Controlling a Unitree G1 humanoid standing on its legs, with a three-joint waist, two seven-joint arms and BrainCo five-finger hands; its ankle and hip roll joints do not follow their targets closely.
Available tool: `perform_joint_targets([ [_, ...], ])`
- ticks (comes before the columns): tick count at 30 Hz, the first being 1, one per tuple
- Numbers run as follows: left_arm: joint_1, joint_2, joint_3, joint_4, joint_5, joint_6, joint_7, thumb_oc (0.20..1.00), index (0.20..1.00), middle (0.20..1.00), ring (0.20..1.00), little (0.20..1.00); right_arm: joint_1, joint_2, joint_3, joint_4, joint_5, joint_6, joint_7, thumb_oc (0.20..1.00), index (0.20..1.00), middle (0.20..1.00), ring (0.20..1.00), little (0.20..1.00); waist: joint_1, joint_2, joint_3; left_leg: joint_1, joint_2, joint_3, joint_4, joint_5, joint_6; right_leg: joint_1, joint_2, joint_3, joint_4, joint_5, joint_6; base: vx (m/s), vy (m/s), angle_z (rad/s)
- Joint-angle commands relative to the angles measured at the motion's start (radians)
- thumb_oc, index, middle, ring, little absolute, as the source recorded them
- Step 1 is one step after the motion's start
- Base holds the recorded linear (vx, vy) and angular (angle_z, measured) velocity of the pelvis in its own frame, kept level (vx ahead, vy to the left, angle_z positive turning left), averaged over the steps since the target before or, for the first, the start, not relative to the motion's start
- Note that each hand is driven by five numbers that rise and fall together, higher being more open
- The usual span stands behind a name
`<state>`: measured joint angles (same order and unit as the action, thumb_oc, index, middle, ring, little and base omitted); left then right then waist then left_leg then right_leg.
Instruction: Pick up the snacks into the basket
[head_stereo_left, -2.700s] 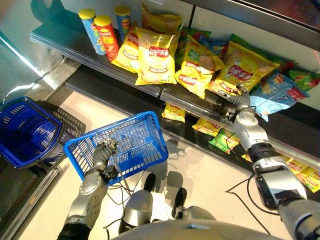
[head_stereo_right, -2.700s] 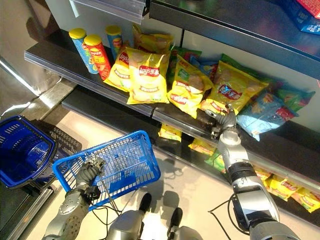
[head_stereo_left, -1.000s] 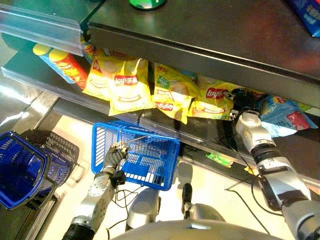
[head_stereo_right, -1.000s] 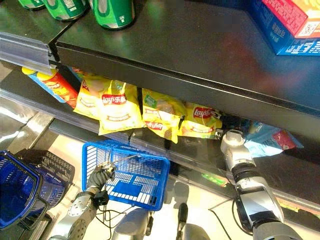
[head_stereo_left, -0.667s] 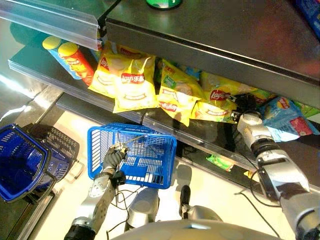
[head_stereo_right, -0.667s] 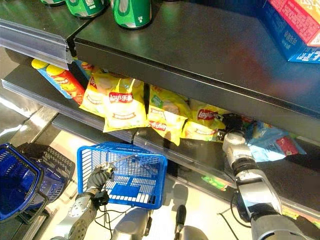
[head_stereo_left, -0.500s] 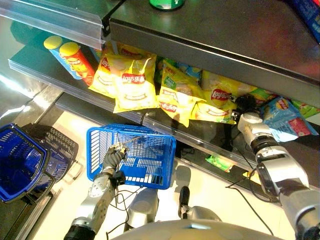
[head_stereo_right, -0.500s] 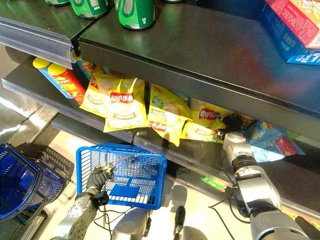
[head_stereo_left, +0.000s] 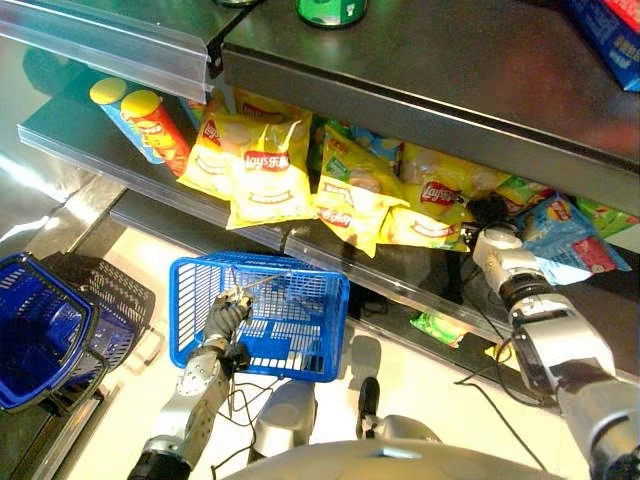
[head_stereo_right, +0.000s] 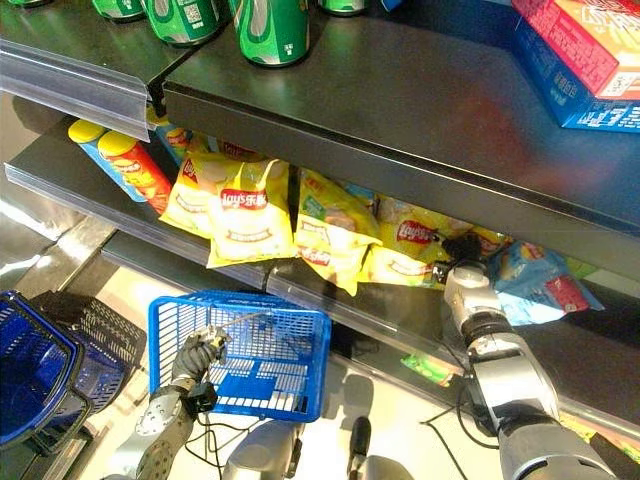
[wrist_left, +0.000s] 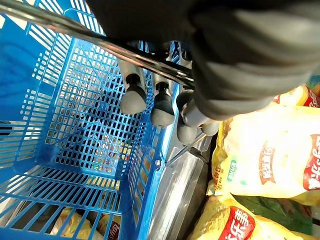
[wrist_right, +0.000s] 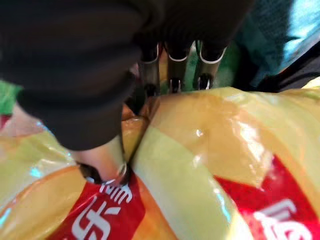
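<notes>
A blue plastic basket hangs low in front of the shelves, seemingly empty. My left hand is shut on its metal handle, the fingers curled over the bar. Several yellow chip bags lie on the middle shelf. My right hand reaches into that shelf at the rightmost yellow bag. In the right wrist view the thumb presses the front of this bag and the fingers hook over its top edge, pinching it.
Tall snack cans stand at the shelf's left end and blue bags lie right of my right hand. Green cans and boxes sit on the overhanging shelf above. Small bags lie on the bottom shelf. Stacked dark baskets stand at left.
The camera has swung up toward the shelves. The basket has come closer under the shelf edge, still held by my left hand. My right hand has moved and closed on the yellow bag.
</notes>
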<state>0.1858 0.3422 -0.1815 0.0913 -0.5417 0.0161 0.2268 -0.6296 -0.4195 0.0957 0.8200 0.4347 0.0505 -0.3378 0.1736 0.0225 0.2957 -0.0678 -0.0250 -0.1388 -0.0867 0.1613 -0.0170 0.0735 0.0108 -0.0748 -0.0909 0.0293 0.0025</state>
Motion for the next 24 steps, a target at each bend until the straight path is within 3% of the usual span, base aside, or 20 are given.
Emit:
perform_joint_targets([
  [1, -0.034, -0.037, 0.099, -0.156, -0.013, -0.078, 0.016, 0.2, 0.2, 0.2, 0.2, 0.2, 0.125, 0.035, -0.031, -0.252, 0.06, -0.094, -0.009, 0.2, 0.2, 0.2, 0.2, 0.2, 0.001, -0.051, -0.059, 0.053, -0.005, -0.014, 0.056, -0.158, -0.002, -0.021, -0.123, -0.018, 0.016, -0.005, 0.142, 0.06, 0.001, 0.01],
  [8, -0.031, -0.074, 0.19, -0.114, -0.001, -0.065, 0.024, 0.2, 0.2, 0.2, 0.2, 0.2, 0.536, 0.106, -0.191, -0.676, 0.064, -0.144, 0.09, 0.2, 0.2, 0.2, 0.2, 0.2, -0.052, -0.065, -0.086, 0.076, -0.001, -0.001, 0.047, -0.169, 0.002, -0.013, -0.133, -0.011, 0.017, -0.015, 0.146, 0.05, -0.009, -0.01],
  [20, -0.039, -0.109, 0.259, -0.095, -0.001, -0.066, 0.025, 0.2, 0.2, 0.2, 0.2, 0.2, 0.669, 0.129, -0.233, -0.814, 0.107, -0.139, 0.184, 0.2, 0.2, 0.2, 0.2, 0.2, -0.11, -0.058, -0.144, 0.143, 0.014, 0.064, 0.02, -0.19, 0.003, 0.004, -0.135, 0.046, 0.004, -0.008, 0.154, 0.03, 0.015, -0.19],
  [24, -0.054, -0.092, 0.258, -0.097, 0.018, -0.06, 0.006, 0.2, 0.2, 0.2, 0.2, 0.2, 0.717, 0.097, -0.201, -0.8, 0.045, -0.1, 0.241, 0.2, 0.2, 0.2, 0.2, 0.2, -0.124, -0.061, -0.145, 0.142, 0.015, 0.07, 0.032, -0.195, 0.002, 0.0, -0.133, 0.059, 0.01, -0.01, 0.15, -0.01, -0.005, -0.09],
])
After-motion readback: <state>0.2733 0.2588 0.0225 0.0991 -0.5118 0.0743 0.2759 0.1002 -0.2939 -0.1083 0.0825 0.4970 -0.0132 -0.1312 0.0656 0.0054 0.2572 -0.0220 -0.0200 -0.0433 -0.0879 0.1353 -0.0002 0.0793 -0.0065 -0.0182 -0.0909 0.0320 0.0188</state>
